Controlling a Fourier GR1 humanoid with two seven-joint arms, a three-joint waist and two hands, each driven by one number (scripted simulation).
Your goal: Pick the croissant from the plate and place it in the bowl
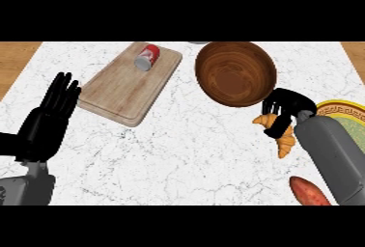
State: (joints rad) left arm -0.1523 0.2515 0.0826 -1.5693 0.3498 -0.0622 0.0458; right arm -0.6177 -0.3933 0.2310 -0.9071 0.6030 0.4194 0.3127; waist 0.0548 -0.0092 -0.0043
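Two black hands are showing over the white marble counter (178,144). At the view's right side, the right hand (287,105) is curling its fingers round the upper end of the croissant (280,132), pinching it from above, while the pastry's lower end is hanging down below the hand, pointing toward the lower edge. Hand and croissant are sitting between the wooden bowl (236,72) and the plate (349,116), just below the bowl's lower right rim and just left of the plate's yellow, patterned edge, so the croissant is lying outside both. The grey forearm is partly covering the plate. At the left edge, the left hand (49,120) is resting open with straight fingers pointing up, holding nothing. A wooden cutting board (128,91) is lying at an angle near the upper middle, with a red can (147,57) lying on its side on the far corner. An orange sweet potato (309,192) is lying near the lower right, beside the right forearm.
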